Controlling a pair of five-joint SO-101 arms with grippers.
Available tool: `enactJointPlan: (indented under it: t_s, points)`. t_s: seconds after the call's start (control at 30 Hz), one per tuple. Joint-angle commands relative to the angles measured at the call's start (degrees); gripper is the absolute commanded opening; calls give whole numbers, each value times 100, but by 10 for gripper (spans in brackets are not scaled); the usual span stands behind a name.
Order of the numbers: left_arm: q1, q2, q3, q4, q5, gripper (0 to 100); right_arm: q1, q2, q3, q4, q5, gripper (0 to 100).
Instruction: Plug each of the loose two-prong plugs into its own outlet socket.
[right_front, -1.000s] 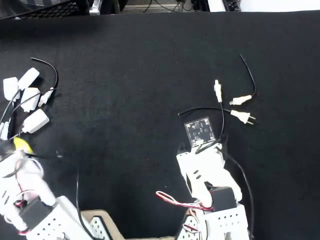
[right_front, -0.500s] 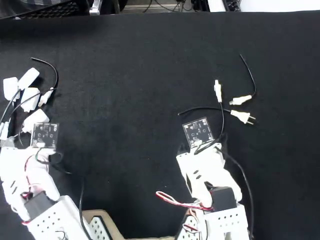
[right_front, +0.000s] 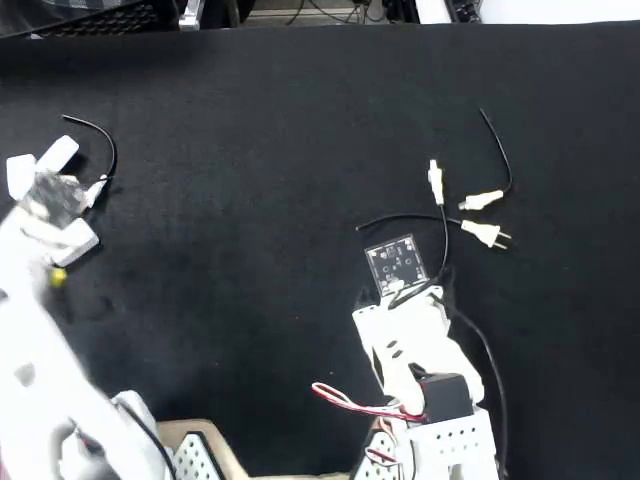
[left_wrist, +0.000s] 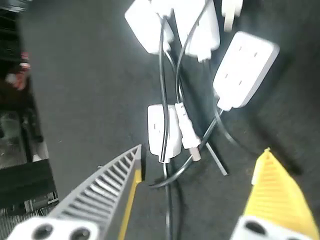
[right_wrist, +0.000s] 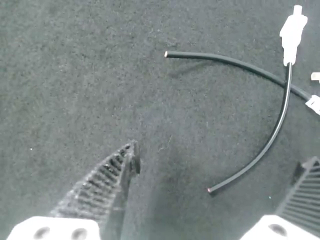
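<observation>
Several white outlet sockets (right_front: 62, 153) lie tangled with black cords at the table's left edge. My left arm (right_front: 40, 300) stretches over them. In the left wrist view my left gripper (left_wrist: 203, 149) is open just above one small socket (left_wrist: 161, 131), beside which lies a white plug (left_wrist: 186, 129); a larger socket (left_wrist: 245, 67) sits past it. Three loose two-prong plugs (right_front: 487, 235) with short black cords lie right of centre. My right arm (right_front: 415, 340) rests near the front, short of them. My right gripper (right_wrist: 222, 152) is open over bare cloth, with a black cord (right_wrist: 280, 100) and a plug (right_wrist: 292, 30) ahead.
A black cloth (right_front: 270, 150) covers the table. A loose plug (right_front: 95, 190) with a curved cord lies beside the sockets at the left. A cardboard piece (right_front: 195, 445) sits at the front edge between the arm bases.
My left arm has swung from the front left corner away from the front edge, over the socket cluster. The right arm and the three plugs have stayed put.
</observation>
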Motion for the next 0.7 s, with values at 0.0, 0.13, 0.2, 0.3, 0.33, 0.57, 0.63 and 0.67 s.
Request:
enactJointPlan:
  t_s: [0.0,0.13,0.2,0.3,0.33,0.57,0.63,0.67]
  points:
    - [-101,1301,-1156,44,-607,346,-53,-426,-13,9,44,456]
    - [171,2101,-2088,941,-897,346,-53,-426,-13,-26,44,456]
    - [391,2400,-2598,1530,-905,346,-53,-426,-13,-26,44,456]
    - [769,2927,-3240,1987,-897,346,-53,-426,-13,-35,44,456]
    - [884,3112,-3433,2066,-897,346,-53,-426,-13,-35,44,456]
    - [1218,4343,-4593,2224,-633,346,-53,-426,-13,-35,44,456]
    - [1209,4765,-4927,2242,-615,346,-53,-426,-13,-35,53,456]
    - [1200,4976,-5095,2259,-615,346,-53,-426,-13,-35,53,456]
